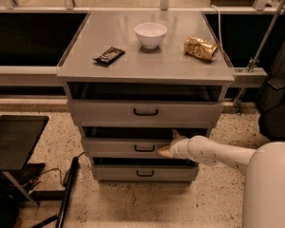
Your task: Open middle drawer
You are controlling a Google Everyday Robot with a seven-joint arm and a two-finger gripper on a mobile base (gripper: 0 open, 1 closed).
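Note:
The middle drawer point(116, 147) is the second of three stacked grey fronts, with a small black loop handle point(144, 148) at its centre. My gripper point(169, 143) is at this drawer's front, just right of the handle, on a white arm point(218, 154) reaching in from the lower right. Its two tan fingers stand apart, one up by the drawer's top edge point(175, 135) and one lower, next to the handle point(164, 152). It holds nothing. The drawer front sits about flush with the top drawer point(104, 112).
On the cabinet top point(147, 65) are a white bowl point(150, 34), a dark snack bar point(109, 55) and a crumpled gold bag point(200, 48). The bottom drawer point(118, 173) is below. A black stand point(14, 139) and cables are on the floor at left.

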